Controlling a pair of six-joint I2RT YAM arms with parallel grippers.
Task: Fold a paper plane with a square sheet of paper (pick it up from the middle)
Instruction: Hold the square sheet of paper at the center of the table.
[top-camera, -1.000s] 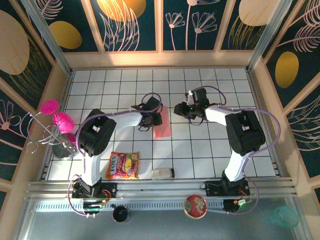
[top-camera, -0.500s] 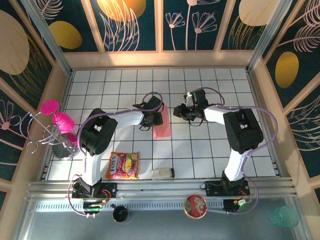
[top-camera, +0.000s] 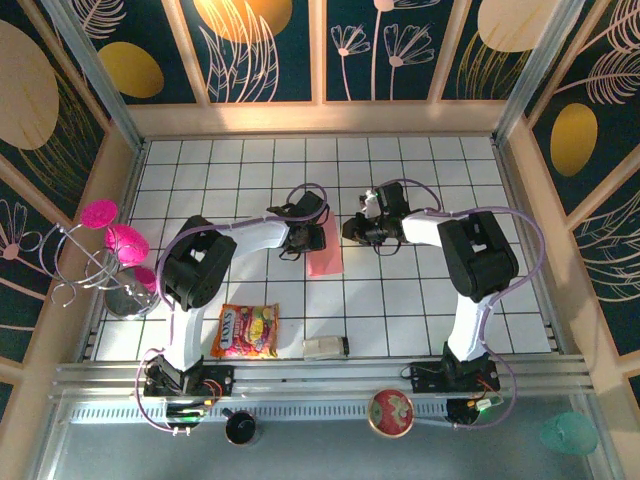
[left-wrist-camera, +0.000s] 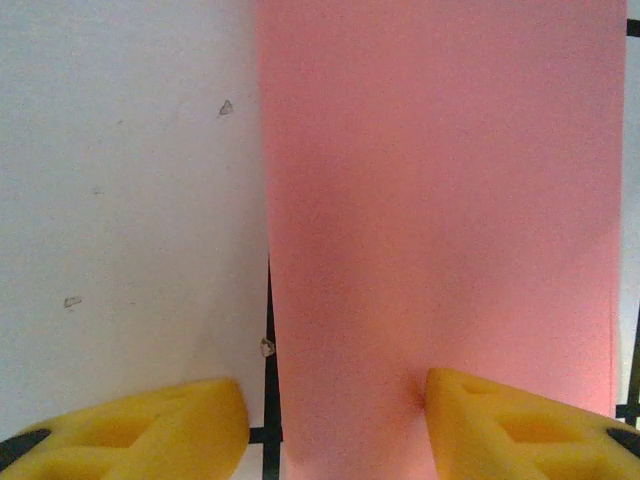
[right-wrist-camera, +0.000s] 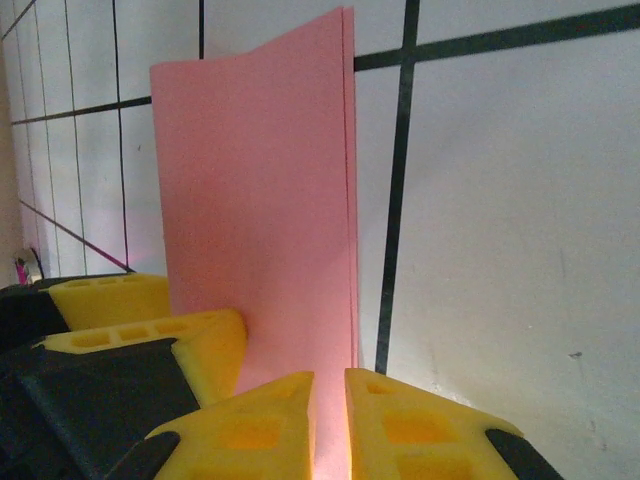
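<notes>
Touching thin folded salmon-pink paper (right-wrist-camera: 260, 200)

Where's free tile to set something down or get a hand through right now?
Free: back rows of the table along the far wall; the tiles between the right arm and the right wall; the front tiles right of the small grey object. Crowded: centre, where left gripper and right gripper meet at the pink paper; front-left, snack packet.

Orange-yellow snack packet (top-camera: 246, 331) on the tiled table (top-camera: 400, 300), small pale box (top-camera: 325, 347) just beside, magenta-topped wire stand (top-camera: 105, 255) at left
</notes>
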